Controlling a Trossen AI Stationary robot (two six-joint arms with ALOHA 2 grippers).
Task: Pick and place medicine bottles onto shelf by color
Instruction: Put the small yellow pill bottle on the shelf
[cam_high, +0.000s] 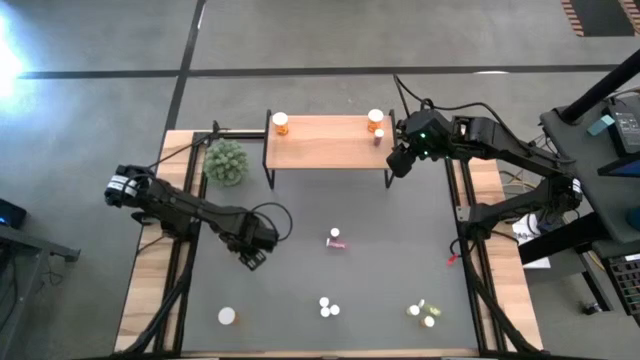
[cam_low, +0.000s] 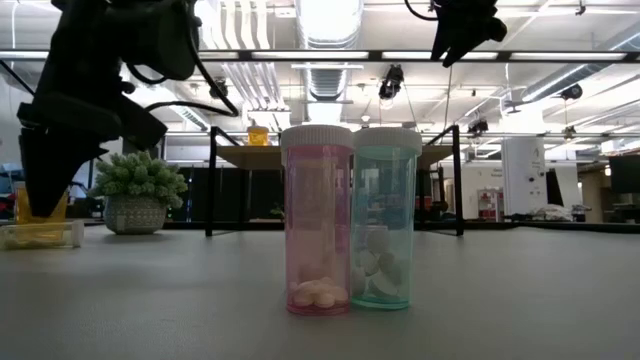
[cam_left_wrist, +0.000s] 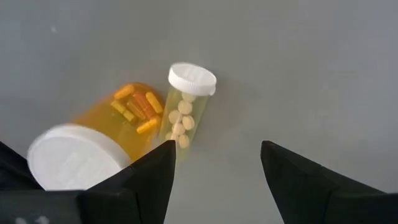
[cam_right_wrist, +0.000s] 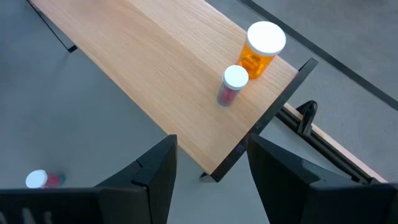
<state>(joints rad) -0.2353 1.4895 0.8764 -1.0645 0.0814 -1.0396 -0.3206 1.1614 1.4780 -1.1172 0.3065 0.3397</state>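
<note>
My left gripper (cam_high: 251, 260) (cam_left_wrist: 217, 174) hangs open, pointing down over the dark mat (cam_high: 400, 250), with nothing between its fingers. Just beside one finger stands a large orange medicine bottle (cam_left_wrist: 124, 124) with a white cap, and a small yellow bottle (cam_left_wrist: 181, 112) (cam_low: 40, 236) lies on its side against it. My right gripper (cam_high: 400, 160) (cam_right_wrist: 211, 168) waits open, raised above the right end of the light-wood shelf (cam_high: 325, 142) (cam_right_wrist: 155, 68). On that end stand an orange bottle (cam_right_wrist: 261, 50) and a small pink one (cam_right_wrist: 231, 86). Another orange bottle (cam_high: 281, 124) stands at the left end.
A potted green plant (cam_high: 226, 162) stands left of the shelf. A pink bottle (cam_high: 336, 240) lies mid-mat. Near the front edge stand a pink bottle (cam_low: 318, 230) and a teal one (cam_low: 385, 230), a white-capped bottle (cam_high: 227, 316) to their left and two yellow-green ones (cam_high: 422, 314) to their right.
</note>
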